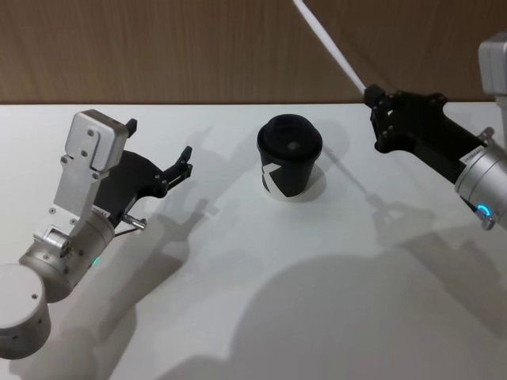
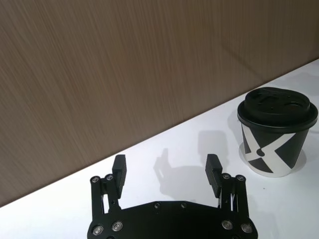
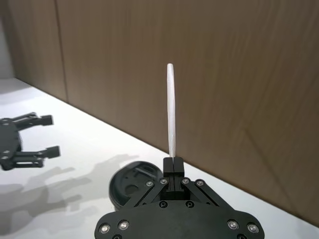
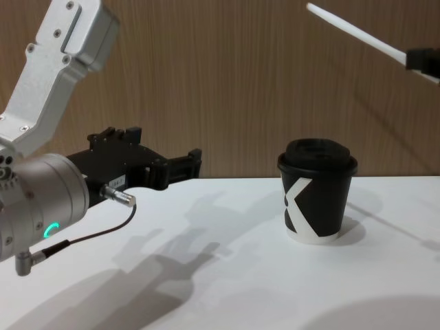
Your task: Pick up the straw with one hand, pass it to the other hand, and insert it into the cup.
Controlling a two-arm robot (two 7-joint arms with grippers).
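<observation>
One white straw [image 1: 329, 46] is up in the air, slanting up and back toward the wooden wall [image 1: 158, 47]. Its lower end is clamped between the closed fingers of the right pincer [image 1: 369, 96]. Below and to the left of that pincer, the black lidded cup [image 1: 288, 158] stands upright on the white tabletop [image 1: 253, 269]. Further left, apart from the cup, the left pincer [image 1: 158, 138] hovers over the tabletop with its fingers spread.

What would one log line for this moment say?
right end effector: shut on straw, right of cup | left end effector: open, empty, left of cup | cup: upright, lid on | straw: not inserted
</observation>
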